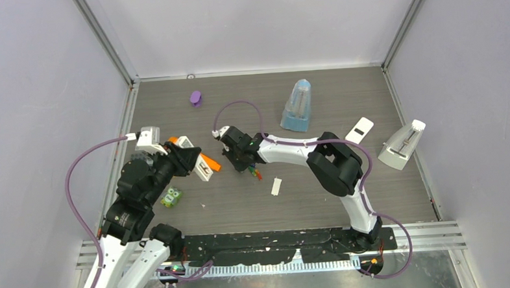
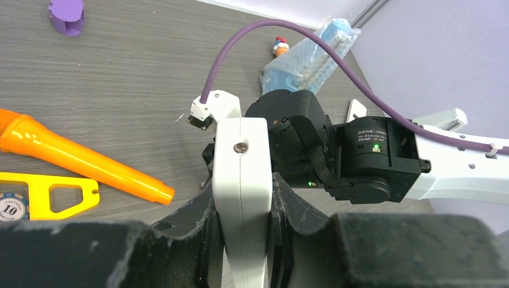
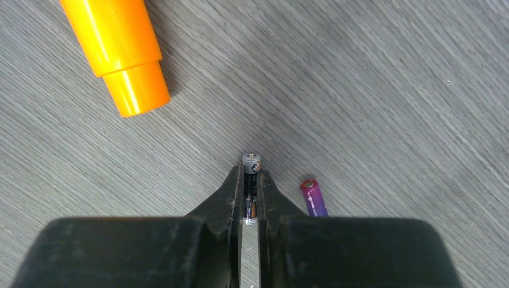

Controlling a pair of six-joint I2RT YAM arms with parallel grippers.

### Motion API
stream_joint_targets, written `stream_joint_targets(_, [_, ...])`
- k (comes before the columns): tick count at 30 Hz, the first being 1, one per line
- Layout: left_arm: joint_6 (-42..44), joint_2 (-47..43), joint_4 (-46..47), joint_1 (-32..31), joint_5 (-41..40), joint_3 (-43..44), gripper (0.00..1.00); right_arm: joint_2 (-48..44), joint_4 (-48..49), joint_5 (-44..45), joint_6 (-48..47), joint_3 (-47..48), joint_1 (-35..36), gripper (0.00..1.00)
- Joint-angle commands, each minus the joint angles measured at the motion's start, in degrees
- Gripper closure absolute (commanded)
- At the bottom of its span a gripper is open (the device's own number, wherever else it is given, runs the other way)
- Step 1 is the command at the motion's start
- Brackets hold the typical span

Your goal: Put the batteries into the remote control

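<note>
— Grey wood-grain table [image 1: 371, 197], pale lilac walls on three sides. Where are the batteries?

— Near the middle, just beside the tip of an orange flashlight [image 3: 123, 60]. The right gripper [image 3: 251, 175] points down at them. Its two black fingers are pressed together on a dark battery [image 3: 251, 162], and only the capped end of the cell shows past the fingertips. A purple battery [image 3: 314, 199] lies on the wood just to one side, clear of the fingers. From above, a speck of red and green shows under that wrist, too small to sort out.

— And the remote?

— The left gripper [image 2: 242, 201] is clamped on the remote control [image 2: 240, 156], a white slab held on edge, near the batteries and to their left. I cannot tell whether its compartment is open. A small white strip [image 1: 276, 186] lies on the table nearby; it might be the cover, but I cannot say.

— How will that cell handle?

— My guess is light and rigid, so it should not crush. But the wrapper looks smooth and the body is round, so it could roll on the table or swivel between flat pads. The best hold is across the middle of its length, which leaves both ends free to meet the contacts. It is thin, so a slight tilt in the grip would probably make seating it awkward.
</note>
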Motion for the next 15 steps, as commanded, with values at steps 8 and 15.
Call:
stream_joint_targets(8, [-6.2, -1.8, 6.3, 0.1, 2.9, -0.5, 1.0, -17.6, 3.5, 2.9, 6.8, -7.5, -0.1, 0.95])
stream_joint_targets(15, [-15.1, 0.0, 16.4, 0.1, 11.3, -3.9, 1.0, -40.6, 6.6, 2.3, 13.8, -17.1, 0.3, 0.94])
